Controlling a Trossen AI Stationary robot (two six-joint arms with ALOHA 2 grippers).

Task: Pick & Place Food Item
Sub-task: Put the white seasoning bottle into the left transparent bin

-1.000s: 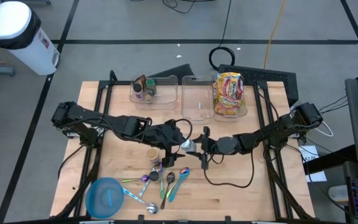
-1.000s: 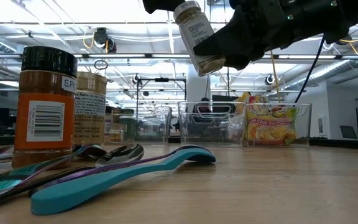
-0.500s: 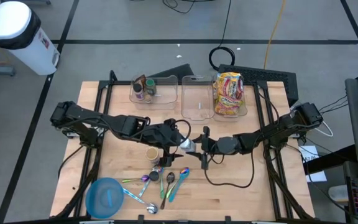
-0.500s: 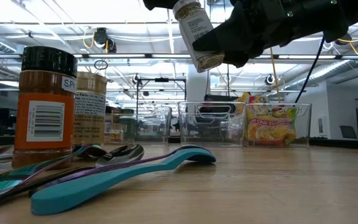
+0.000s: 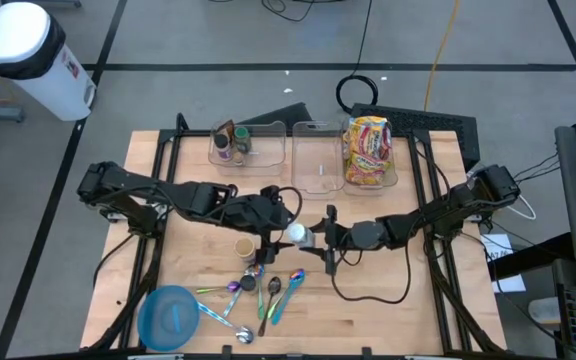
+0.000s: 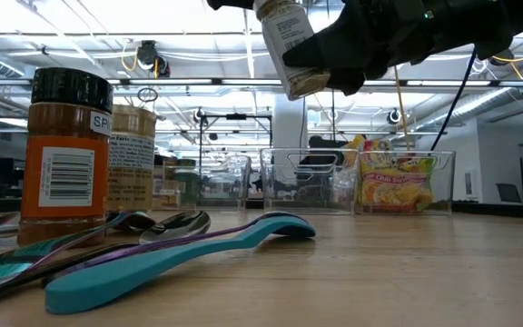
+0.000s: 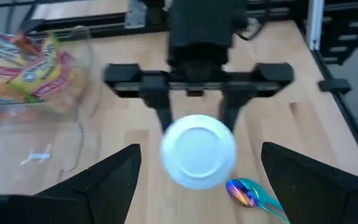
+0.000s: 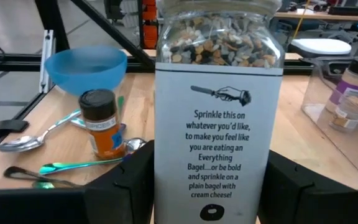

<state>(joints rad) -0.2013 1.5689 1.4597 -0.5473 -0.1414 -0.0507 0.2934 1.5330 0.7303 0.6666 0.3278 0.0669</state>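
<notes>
On the table's (image 5: 388,300) left front, the blue bowl (image 5: 171,317) and the spoons (image 5: 268,292) lie as they did a second ago, and the orange jar (image 6: 66,154) stands where it stood. At the back left, a clear bin (image 5: 243,143) holds small jars; the middle bin (image 5: 313,160) beside it shows nothing inside, and the right bin (image 5: 373,152) holds the noodle packs.

The left gripper (image 5: 273,215) hangs over the table's middle with its fingers (image 7: 101,180) spread wide on either side of the shaker's white lid, holding nothing. Against the earlier high view it has risen a little, so the lid now shows clear of it.

The shaker (image 6: 289,45), a clear bottle of bagel seasoning, is in the air above the table's middle, between the two grippers, tilted with its lid (image 7: 198,150) toward the left arm. In the low view it sits a little higher than a second ago.

The right gripper (image 5: 320,238) clamps the shaker's body between its fingers (image 7: 160,109), reaching in from the right.
</notes>
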